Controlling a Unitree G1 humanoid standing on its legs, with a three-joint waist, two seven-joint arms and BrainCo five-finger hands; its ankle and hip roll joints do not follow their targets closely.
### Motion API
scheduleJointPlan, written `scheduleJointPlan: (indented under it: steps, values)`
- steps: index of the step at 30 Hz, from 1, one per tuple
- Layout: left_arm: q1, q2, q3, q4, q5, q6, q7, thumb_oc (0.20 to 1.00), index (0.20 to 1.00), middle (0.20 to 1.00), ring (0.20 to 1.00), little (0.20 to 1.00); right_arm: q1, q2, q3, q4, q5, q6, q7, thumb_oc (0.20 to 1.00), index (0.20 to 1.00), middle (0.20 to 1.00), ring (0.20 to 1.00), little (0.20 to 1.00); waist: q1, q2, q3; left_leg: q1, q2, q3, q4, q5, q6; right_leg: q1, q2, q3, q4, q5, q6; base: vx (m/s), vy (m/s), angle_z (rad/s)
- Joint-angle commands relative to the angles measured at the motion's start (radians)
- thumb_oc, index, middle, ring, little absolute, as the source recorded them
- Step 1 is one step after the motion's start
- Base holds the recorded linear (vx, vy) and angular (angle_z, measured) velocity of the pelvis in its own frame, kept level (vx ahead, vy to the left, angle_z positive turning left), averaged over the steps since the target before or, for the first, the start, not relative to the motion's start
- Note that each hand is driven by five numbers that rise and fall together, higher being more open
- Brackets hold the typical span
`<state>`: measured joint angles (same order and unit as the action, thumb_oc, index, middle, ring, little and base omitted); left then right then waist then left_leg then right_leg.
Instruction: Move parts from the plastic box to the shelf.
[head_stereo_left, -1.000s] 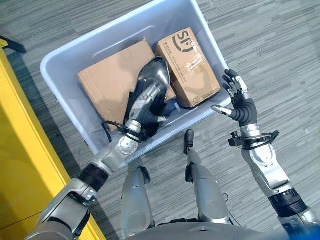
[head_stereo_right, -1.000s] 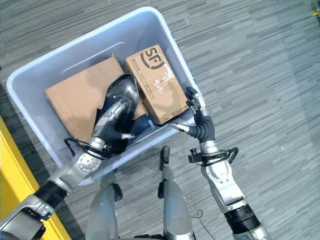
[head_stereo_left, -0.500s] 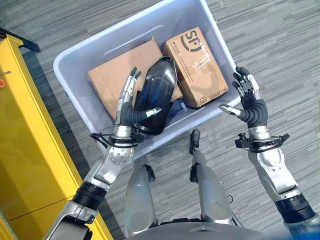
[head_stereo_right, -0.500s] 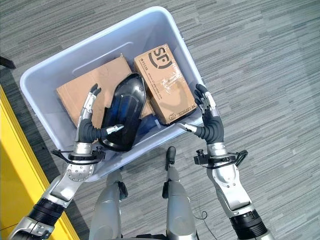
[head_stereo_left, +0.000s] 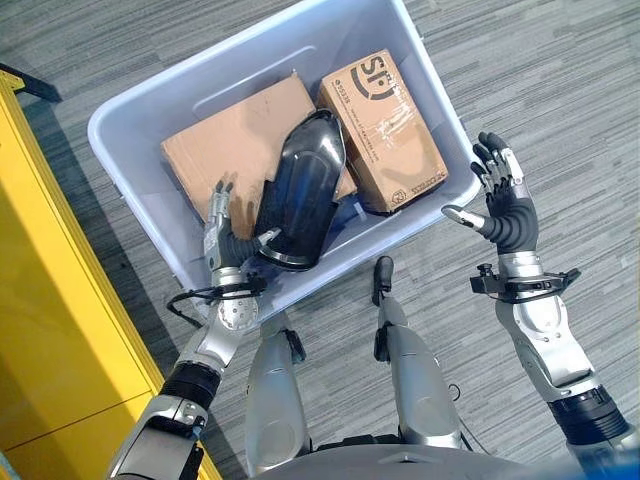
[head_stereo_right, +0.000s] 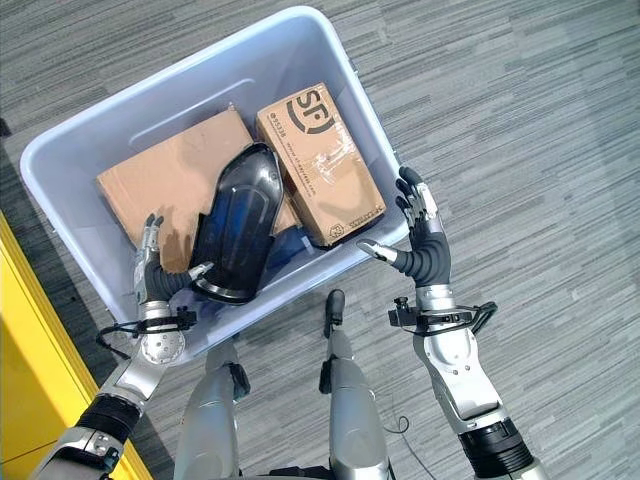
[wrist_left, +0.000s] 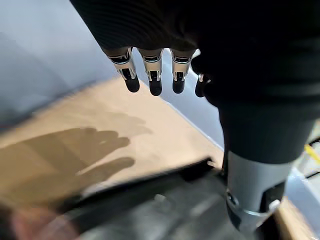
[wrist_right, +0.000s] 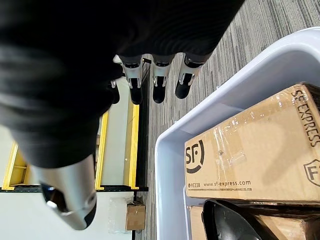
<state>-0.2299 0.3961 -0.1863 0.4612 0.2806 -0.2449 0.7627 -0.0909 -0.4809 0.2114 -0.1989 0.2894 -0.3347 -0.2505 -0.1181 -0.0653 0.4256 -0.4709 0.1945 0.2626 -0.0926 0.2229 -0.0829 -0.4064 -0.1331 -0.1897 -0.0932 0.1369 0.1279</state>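
Grey striped carpet runs under everything, and on it sits the plastic box (head_stereo_left: 130, 165), pale blue-grey, with the yellow shelf (head_stereo_left: 40, 330) standing along the robot's left. Inside the box I can see a large flat cardboard box (head_stereo_left: 225, 150), a smaller taped cardboard box (head_stereo_left: 385, 135) beside it toward the right wall, and a glossy black shell part (head_stereo_left: 300, 195) lying slantwise on the large flat one, beside the smaller, its lower end near the front wall.

The left hand (head_stereo_left: 222, 240) is down inside the box at the lower end of the black shell, fingers straight and relaxed over the flat cardboard, thumb reaching toward the shell's edge; it grips nothing that I can make out. The right hand (head_stereo_left: 505, 205) hovers outside the box just beside its right front corner, fingers spread and empty.

By my reckoning the job has hardly begun: all three parts are in the box and neither hand carries one. What I can see of the shelf's yellow frame holds nothing from the box. The black shell looks the likeliest first pick, since it lies on top and between the two hands; lifting it and carrying it left to the shelf all remains to do.
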Motion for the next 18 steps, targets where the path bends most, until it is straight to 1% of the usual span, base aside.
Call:
scheduleJointPlan:
  steps: [1,4,6,12,13,16,17,18]
  values:
    - [-0.031,0.044,0.050,0.031,-0.009,-0.007,0.069,1.000,1.000,1.000,1.000,1.000,-0.031,0.009,-0.028,-0.028,-0.015,-0.070,-0.017,1.000,1.000,1.000,1.000,1.000,0.001,-0.066,-0.015,0.068,0.075,0.013,0.005,-0.005,-0.107,-0.039,-0.027,0.031,0.006,0.060,0.072,0.00,0.000,0.00]
    - [-0.045,0.044,0.058,0.050,-0.021,0.001,0.101,1.000,1.000,1.000,1.000,1.000,-0.034,0.005,-0.021,-0.036,-0.012,-0.072,-0.019,1.000,1.000,1.000,1.000,1.000,-0.005,-0.067,-0.012,0.062,0.074,0.016,0.005,-0.003,-0.107,-0.045,-0.027,0.031,0.006,0.062,0.072,0.00,0.000,0.00]
    - [-0.048,0.043,0.055,0.050,-0.018,0.004,0.104,1.000,1.000,1.000,1.000,1.000,-0.035,0.005,-0.017,-0.036,-0.012,-0.072,-0.021,1.000,1.000,1.000,1.000,1.000,-0.006,-0.066,-0.012,0.061,0.074,0.016,0.005,-0.003,-0.107,-0.046,-0.027,0.031,0.006,0.062,0.071,0.00,0.000,0.00]
    - [-0.098,0.026,-0.001,0.112,-0.004,0.024,0.114,1.000,1.000,1.000,1.000,1.000,-0.037,-0.004,-0.008,-0.044,-0.012,-0.074,-0.035,1.000,1.000,1.000,1.000,1.000,-0.015,-0.059,0.005,0.060,0.065,0.007,0.005,-0.003,-0.103,-0.043,-0.035,0.029,0.006,0.060,0.064,0.00,0.000,0.00]
    - [-0.118,0.017,-0.021,0.136,-0.015,0.030,0.119,1.000,1.000,1.000,1.000,1.000,-0.041,-0.010,0.003,-0.048,-0.011,-0.074,-0.042,1.000,1.000,1.000,1.000,1.000,-0.021,-0.057,0.021,0.063,0.059,0.009,0.005,-0.006,-0.097,-0.039,-0.039,0.031,0.006,0.061,0.059,0.00,0.000,0.00]
    - [-0.135,0.013,-0.031,0.148,-0.019,0.035,0.122,1.000,1.000,1.000,1.000,1.000,-0.048,-0.019,0.010,-0.051,-0.010,-0.073,-0.044,1.000,1.000,1.000,1.000,1.000,-0.024,-0.053,0.039,0.065,0.055,0.013,0.005,-0.007,-0.092,-0.045,-0.042,0.030,0.011,0.062,0.054,-0.02,0.007,0.00]
    - [-0.160,0.006,-0.041,0.166,-0.029,0.043,0.132,1.000,1.000,1.000,1.000,1.000,-0.064,-0.026,0.023,-0.053,-0.012,-0.071,-0.050,1.000,1.000,1.000,1.000,1.000,-0.028,-0.053,0.062,0.063,0.051,0.019,0.005,-0.006,-0.083,-0.076,-0.043,0.038,0.052,0.055,0.048,-0.06,0.022,0.00]
    - [-0.161,0.006,-0.041,0.167,-0.029,0.042,0.132,1.000,1.000,1.000,1.000,1.000,-0.064,-0.026,0.023,-0.053,-0.012,-0.071,-0.050,1.000,1.000,1.000,1.000,1.000,-0.027,-0.053,0.061,0.062,0.051,0.020,0.005,-0.005,-0.083,-0.079,-0.044,0.039,0.055,0.054,0.048,-0.08,0.031,-0.01]
